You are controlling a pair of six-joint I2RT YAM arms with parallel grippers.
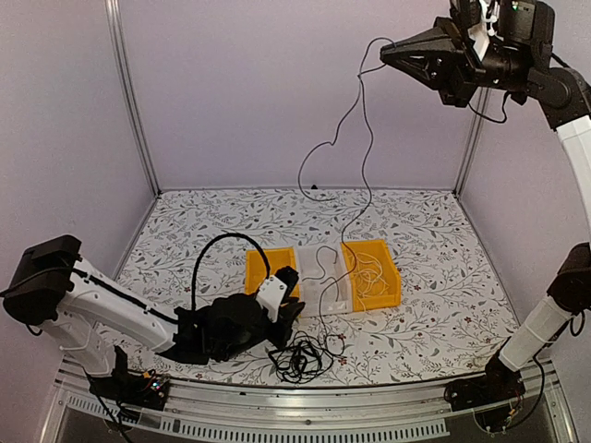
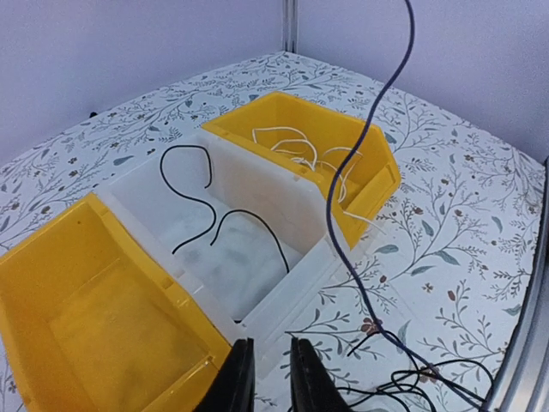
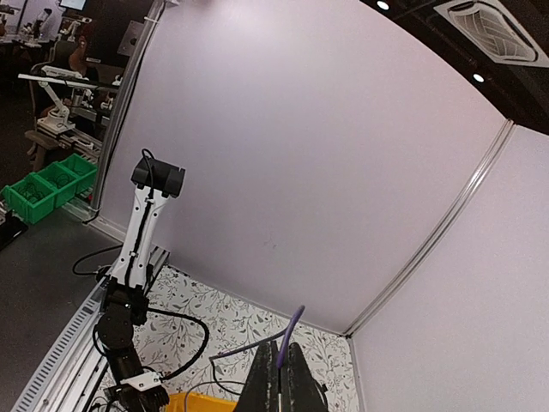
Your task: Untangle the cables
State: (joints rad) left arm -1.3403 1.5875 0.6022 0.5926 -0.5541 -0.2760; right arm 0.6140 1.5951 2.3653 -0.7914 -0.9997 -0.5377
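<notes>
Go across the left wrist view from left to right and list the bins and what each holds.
Left yellow bin, nothing visible inside → white bin holding a black cable → right yellow bin holding white cables.

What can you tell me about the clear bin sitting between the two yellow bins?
The clear bin is a translucent whitish plastic box, open-topped, upright on the flowered table. It stands mid-row, its sides against the left yellow bin and the right yellow bin. A thin black cable lies curled on its floor. The long cable hanging from the right gripper passes its front corner; contact is unclear.
</notes>
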